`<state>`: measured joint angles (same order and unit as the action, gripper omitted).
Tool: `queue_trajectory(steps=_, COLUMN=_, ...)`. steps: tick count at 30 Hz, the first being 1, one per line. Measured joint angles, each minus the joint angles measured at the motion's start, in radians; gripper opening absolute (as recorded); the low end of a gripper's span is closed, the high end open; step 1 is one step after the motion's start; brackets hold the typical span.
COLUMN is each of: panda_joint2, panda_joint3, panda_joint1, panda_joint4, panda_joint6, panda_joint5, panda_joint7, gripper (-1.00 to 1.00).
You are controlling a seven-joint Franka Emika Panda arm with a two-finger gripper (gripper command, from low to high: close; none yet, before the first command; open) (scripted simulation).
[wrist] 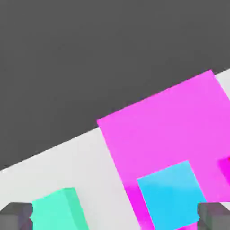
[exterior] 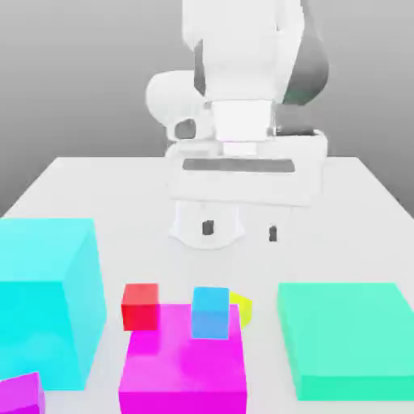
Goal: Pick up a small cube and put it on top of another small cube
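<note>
We have yet to start: our gripper hangs above the surface, fingers fully apart and empty; yellow cube untouched.

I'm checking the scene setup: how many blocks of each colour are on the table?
Cyan block: 1
Magenta: 2, big block and corner block
Green block: 1
Red cube: 1
Blue cube: 1
Yellow cube: 1
Total: 7
</note>
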<state>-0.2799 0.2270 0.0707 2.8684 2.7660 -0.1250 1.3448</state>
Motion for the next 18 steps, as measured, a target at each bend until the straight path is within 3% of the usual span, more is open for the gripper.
queue_trajectory(steps=2, panda_joint2=0.099, panda_joint3=0.04, panda_joint1=0.019, panda_joint4=0.072, panda_joint6=0.081, panda_joint5=0.005, panda_joint7=0.096, gripper=0.0)
queue_trajectory(steps=4, panda_joint2=0.239, panda_joint3=0.027, panda_joint1=0.034, panda_joint4=0.104, panda_joint6=0.189, panda_joint5=0.132, panda_joint7=0.246, gripper=0.0)
queue_trajectory(steps=7, panda_joint2=0.373, panda_joint3=-0.133, panda_joint1=-0.086, panda_joint4=0.094, panda_joint6=0.292, panda_joint5=0.308, panda_joint7=0.392, gripper=0.0)
queue_trajectory(steps=10, panda_joint2=0.484, panda_joint3=-0.245, panda_joint1=-0.19, panda_joint4=0.076, panda_joint6=0.383, panda_joint5=0.343, panda_joint7=0.421, gripper=0.0)
queue_trajectory(steps=11, panda_joint2=0.515, panda_joint3=-0.26, panda_joint1=-0.206, panda_joint4=0.07, panda_joint6=0.409, panda_joint5=0.339, panda_joint7=0.419, gripper=-1.0)
queue_trajectory(steps=18, panda_joint2=0.521, panda_joint3=-0.267, panda_joint1=-0.214, panda_joint4=0.069, panda_joint6=0.416, panda_joint5=0.34, panda_joint7=0.42, gripper=-1.0)
